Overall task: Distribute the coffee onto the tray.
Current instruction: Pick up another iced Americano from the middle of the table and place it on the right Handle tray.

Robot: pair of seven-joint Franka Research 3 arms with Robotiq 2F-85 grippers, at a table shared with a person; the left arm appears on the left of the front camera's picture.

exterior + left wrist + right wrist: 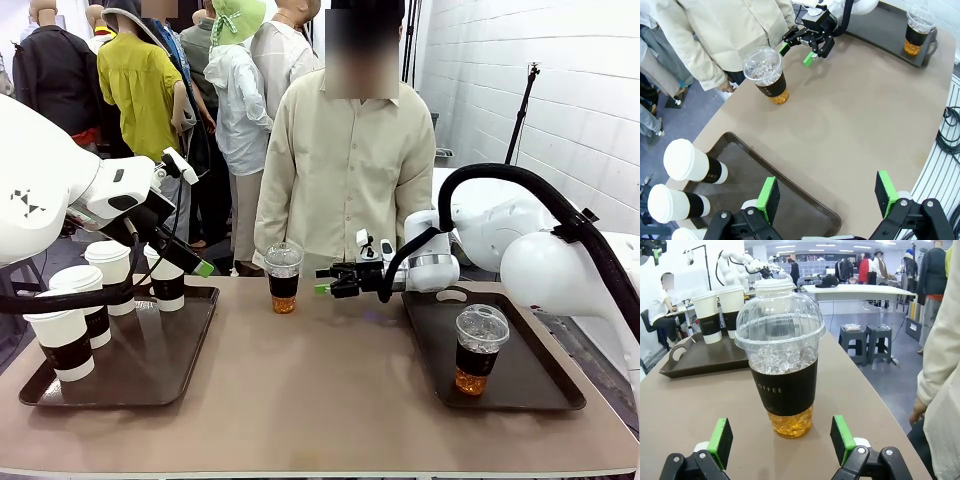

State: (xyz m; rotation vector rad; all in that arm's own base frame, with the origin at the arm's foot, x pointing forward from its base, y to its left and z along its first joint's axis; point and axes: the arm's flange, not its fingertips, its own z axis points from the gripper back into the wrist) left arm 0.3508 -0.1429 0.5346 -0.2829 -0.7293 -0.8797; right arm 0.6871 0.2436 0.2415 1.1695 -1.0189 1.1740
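Note:
A clear dome-lidded cup of amber coffee [283, 277] [767, 75] [782, 365] with a black sleeve stands on the bare table at the far middle. My right gripper [325, 282] [796, 52] [781, 440] is open and level with it, its green pads a little short of the cup. A second clear cup [480, 350] [917, 27] stands on the right tray [540, 395]. Several white lidded cups [62, 340] [690, 165] [707, 315] stand on the left tray [150, 375] [790, 200] [695, 357]. My left gripper [195, 262] [827, 196] hangs open and empty above that tray's right edge.
A person in a cream shirt [345, 170] stands at the far edge, right behind the middle cup, one hand [730, 87] hanging by the table edge. Bare brown tabletop [320, 390] stretches between the two trays. Black cables [952, 135] lie off the table's side.

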